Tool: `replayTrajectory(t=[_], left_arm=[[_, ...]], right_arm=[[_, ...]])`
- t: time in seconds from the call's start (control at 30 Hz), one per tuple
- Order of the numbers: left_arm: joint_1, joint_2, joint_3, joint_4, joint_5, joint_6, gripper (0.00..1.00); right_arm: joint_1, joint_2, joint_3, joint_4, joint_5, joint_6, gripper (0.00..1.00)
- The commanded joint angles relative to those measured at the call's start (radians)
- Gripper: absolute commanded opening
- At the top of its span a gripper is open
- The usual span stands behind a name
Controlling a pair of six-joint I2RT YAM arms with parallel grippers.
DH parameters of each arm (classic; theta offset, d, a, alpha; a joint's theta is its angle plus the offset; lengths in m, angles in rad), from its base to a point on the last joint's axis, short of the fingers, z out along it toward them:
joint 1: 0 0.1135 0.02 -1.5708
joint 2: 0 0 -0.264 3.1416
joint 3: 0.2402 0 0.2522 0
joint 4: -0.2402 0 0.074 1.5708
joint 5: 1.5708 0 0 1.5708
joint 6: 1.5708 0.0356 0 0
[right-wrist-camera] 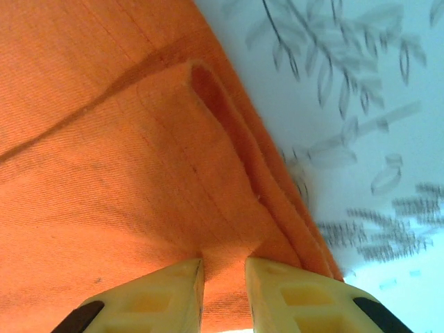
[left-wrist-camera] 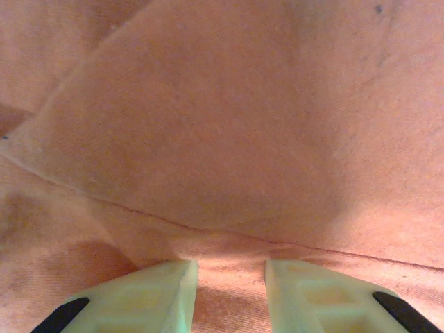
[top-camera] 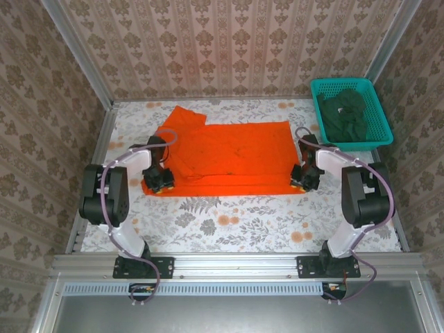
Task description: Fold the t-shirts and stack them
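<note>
Two-arm fold, first shirt. Nearest, a bare strip of table (top-camera: pixel 229 222) lies between the arm bases and the cloth. Just beyond it, the left gripper (top-camera: pixel 158 180) sits on the near-left corner of the orange shirt (top-camera: pixel 229 156) and the right gripper (top-camera: pixel 304 177) on its near-right corner. In each wrist view the jaws stand narrow with orange fabric lying under the parted fingers; at the right corner the cloth puckers into the gap, beside a doubled edge. The shirt lies spread flat across the table's middle, one sleeve pointing to the far left. At the far right, well apart from it, the green shirts (top-camera: pixel 345 114) lie heaped in the basket (top-camera: pixel 340 81).

Step in hand, as judged: both near corners are still to be gripped for the first fold. The next move calls for gripping and lifting both corners together, level and evenly, and carrying the near hem toward the far edge without dragging the cloth beneath or letting either pinch slip.
</note>
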Motion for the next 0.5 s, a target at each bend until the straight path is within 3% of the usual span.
replayTrajectory(t=[0.0,0.2,0.47], left_arm=[[0.019,-0.066,-0.086,-0.088,-0.019,-0.066,0.32],[0.039,-0.178,-0.160,-0.118,0.023,-0.126,0.33],[0.070,-0.254,-0.197,-0.112,0.016,-0.162,0.34]], right_arm=[[0.006,-0.055,-0.091,-0.068,0.003,-0.011,0.27],[0.045,-0.169,-0.189,-0.039,-0.053,0.026,0.30],[0.104,-0.275,-0.268,-0.029,-0.016,0.098,0.37]])
